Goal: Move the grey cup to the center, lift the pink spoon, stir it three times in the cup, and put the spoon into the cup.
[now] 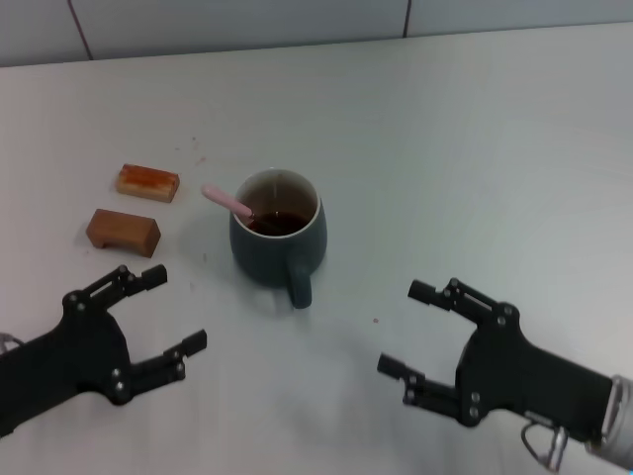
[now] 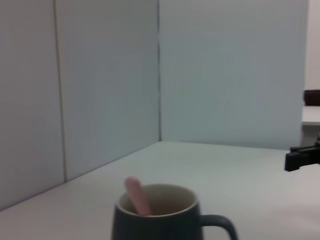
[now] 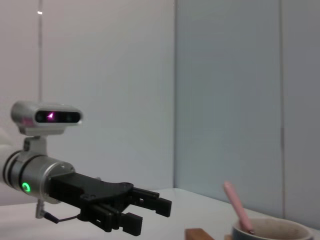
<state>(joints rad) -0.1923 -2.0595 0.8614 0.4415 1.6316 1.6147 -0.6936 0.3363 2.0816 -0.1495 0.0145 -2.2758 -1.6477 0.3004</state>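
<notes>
My grey cup (image 1: 278,237) stands on the white table (image 1: 475,148) with its handle turned toward me, dark brown liquid inside, and the pink spoon (image 1: 228,202) resting in it, handle leaning out over the rim to my left. Two brown blocks (image 1: 135,207) lie well left of the cup. My left gripper (image 1: 168,322) and right gripper (image 1: 406,332) hang near me, fingers spread, holding nothing.
</notes>
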